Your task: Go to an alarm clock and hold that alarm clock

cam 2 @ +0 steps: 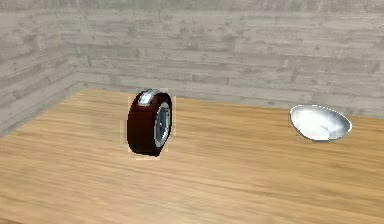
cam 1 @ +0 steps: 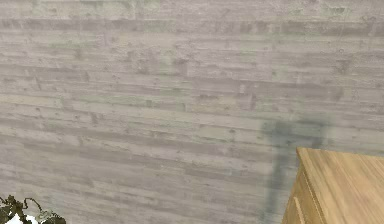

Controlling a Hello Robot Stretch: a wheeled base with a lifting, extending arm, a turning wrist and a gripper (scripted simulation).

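A dark red round alarm clock (cam 2: 150,123) stands on edge on the wooden table (cam 2: 60,175), left of the table's middle. A white bowl (cam 2: 320,122) sits on the table's right part, well apart. A grey plank wall (cam 2: 210,50) rises behind the table. I cannot tell the fingers' state.

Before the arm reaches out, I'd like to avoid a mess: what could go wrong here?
The alarm clock stands on its narrow rim, so a nudge could tip or roll it across the wooden table. The pale bowl lies to its right in the arm side view; a wide sweep might knock it.
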